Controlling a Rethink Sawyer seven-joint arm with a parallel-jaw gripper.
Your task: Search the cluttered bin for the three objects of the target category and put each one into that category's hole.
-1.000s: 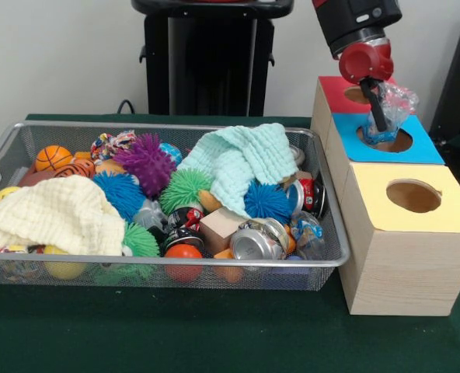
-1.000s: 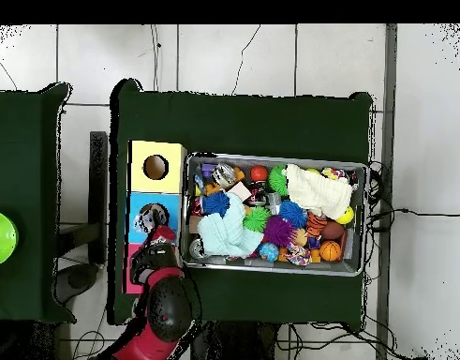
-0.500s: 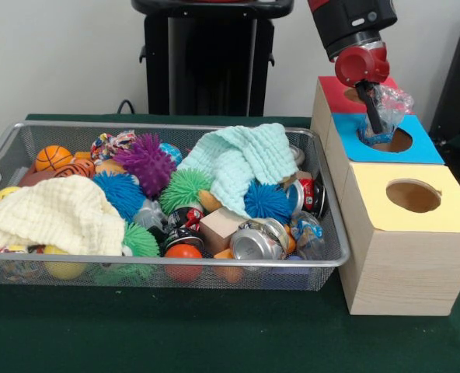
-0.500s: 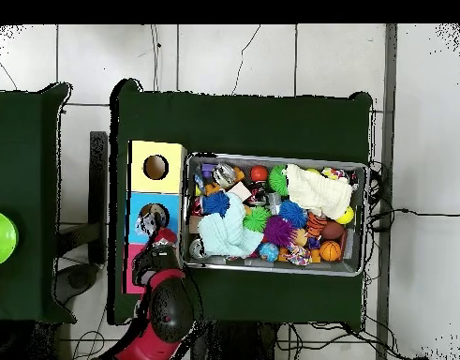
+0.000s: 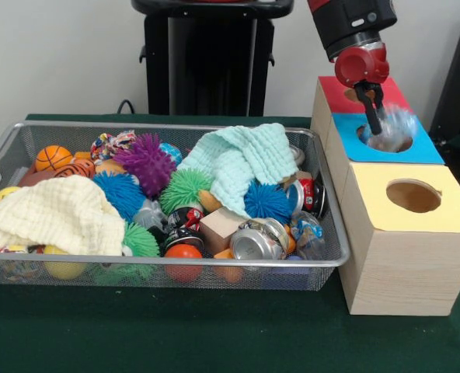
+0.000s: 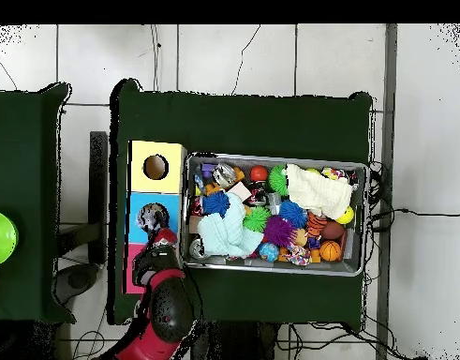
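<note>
Bottle, clear plastic, had sunk from the fingers into the blue-topped box's hole since half a second earlier, when it was pinched above the rim; it showed as a blur at the opening. Gripper hung just above the hole, fingers pointing down, apparently released, no longer clamping the bottle. The red arm reached in over the boxes. The wire-mesh bin lay unchanged beside them.
</note>
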